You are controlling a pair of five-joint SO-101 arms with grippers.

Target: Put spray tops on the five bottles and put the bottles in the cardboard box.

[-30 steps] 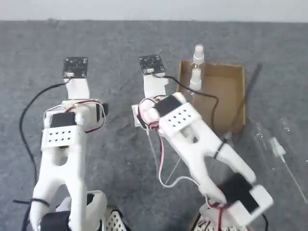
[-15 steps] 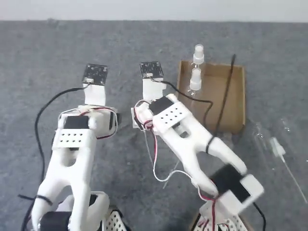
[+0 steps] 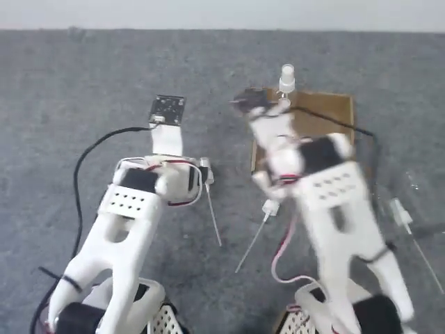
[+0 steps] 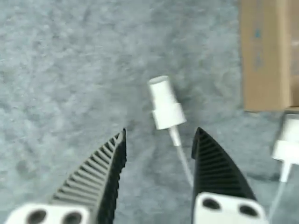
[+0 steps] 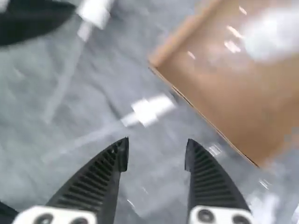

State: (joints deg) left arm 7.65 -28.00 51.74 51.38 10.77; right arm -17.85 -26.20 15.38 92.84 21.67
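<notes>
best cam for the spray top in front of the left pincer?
Left wrist view: the spray top lies whole, head just past the open left pincer, tube between its fingers. High view shows the spray top small beside the left arm. Right wrist view cuts the spray top off at the frame edge.

Overhead and close wrist cameras share box (image 3: 335, 108).

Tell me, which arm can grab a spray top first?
Left, probably. The left gripper is open astride the tube of a spray top, head just ahead. The right gripper is open too, but the other spray top lies farther ahead of it.
</notes>
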